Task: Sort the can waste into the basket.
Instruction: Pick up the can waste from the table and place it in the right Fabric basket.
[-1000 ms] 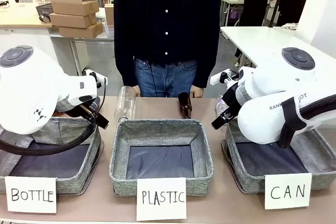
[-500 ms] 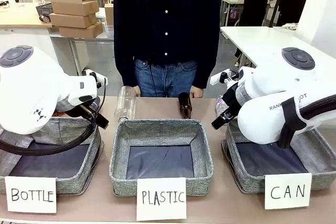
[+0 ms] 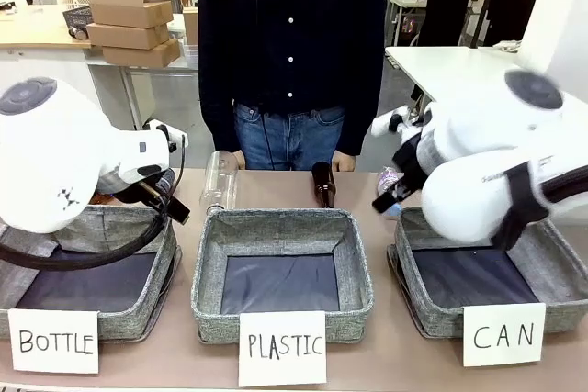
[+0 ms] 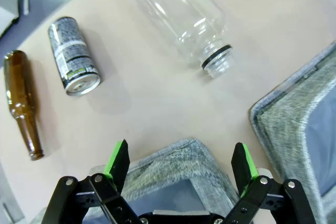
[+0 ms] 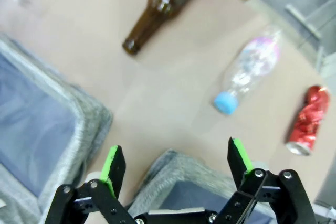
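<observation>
Okay, front view: three grey baskets are sitting in a row on the table (image 3: 395, 366), the BOTTLE basket (image 3: 129, 319) left, the PLASTIC basket (image 3: 207, 300) in the middle and the CAN basket (image 3: 432, 314) right, each behind its white card. My left arm (image 3: 55, 153) is hanging over the BOTTLE basket, and my right arm (image 3: 496, 167), blurred, over the CAN basket. A person (image 3: 289, 43) is standing at the far side. A clear bottle (image 3: 219, 181) and a brown bottle (image 3: 323, 184) are lying behind the PLASTIC basket.

Left wrist view: I am holding my left tool (image 4: 180, 161) released, jaws wide, grasping nothing, above a corner of the BOTTLE basket. The dark can (image 4: 73, 56) is lying on its side on the table beyond that corner, near a second brown bottle (image 4: 22, 103) but apart from it.

Right wrist view: my right tool (image 5: 177, 163) is also standing released and empty, above a corner of the CAN basket. The red can (image 5: 308, 120) is lying dented on the table outside the basket, near a blue-capped bottle (image 5: 247, 69).
</observation>
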Robot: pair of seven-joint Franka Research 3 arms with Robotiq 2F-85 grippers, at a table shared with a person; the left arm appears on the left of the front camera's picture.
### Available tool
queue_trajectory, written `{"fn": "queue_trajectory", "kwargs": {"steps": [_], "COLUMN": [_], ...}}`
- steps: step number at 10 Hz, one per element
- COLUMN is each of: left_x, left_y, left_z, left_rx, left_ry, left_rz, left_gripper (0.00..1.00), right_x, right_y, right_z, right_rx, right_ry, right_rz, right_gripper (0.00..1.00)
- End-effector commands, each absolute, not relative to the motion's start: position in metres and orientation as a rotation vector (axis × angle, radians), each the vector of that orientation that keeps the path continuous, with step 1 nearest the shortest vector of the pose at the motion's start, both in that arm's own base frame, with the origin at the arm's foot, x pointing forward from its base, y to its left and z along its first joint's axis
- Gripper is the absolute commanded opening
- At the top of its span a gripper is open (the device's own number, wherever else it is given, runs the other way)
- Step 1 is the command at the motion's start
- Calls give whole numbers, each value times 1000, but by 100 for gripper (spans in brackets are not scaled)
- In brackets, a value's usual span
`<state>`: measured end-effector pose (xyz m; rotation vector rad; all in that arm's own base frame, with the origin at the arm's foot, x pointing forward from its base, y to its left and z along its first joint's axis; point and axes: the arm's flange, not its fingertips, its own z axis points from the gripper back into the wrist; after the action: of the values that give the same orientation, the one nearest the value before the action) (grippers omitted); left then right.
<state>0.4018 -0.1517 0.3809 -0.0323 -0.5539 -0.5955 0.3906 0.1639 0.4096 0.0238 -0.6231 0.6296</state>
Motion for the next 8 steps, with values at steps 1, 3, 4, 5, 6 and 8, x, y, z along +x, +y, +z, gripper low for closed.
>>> {"fn": "queue_trajectory", "kwargs": {"steps": [1,3,4,5,6,8], "left_x": [344,264,240,230,307,280], "left_y": [-151,-144,-132,-123,-161,-160], "left_z": [458,487,475,447,514,527], "left_rx": [-29,36,50,113,29,66], "left_ry": [-501,-532,-503,-431,-523,-479], "left_rz": [-526,-516,-596,-652,-544,-580], "left_gripper": [100,100,100,100,100,100], "right_x": [327,261,240,235,280,269], "right_y": [159,138,127,128,146,148], "right_z": [495,520,505,477,532,537], "right_rx": [-15,-35,-12,-44,-44,82], "right_ry": [-623,-499,-472,-447,-523,-470], "right_rz": [585,621,694,667,619,643], "right_gripper": [100,100,100,100,100,100]}}
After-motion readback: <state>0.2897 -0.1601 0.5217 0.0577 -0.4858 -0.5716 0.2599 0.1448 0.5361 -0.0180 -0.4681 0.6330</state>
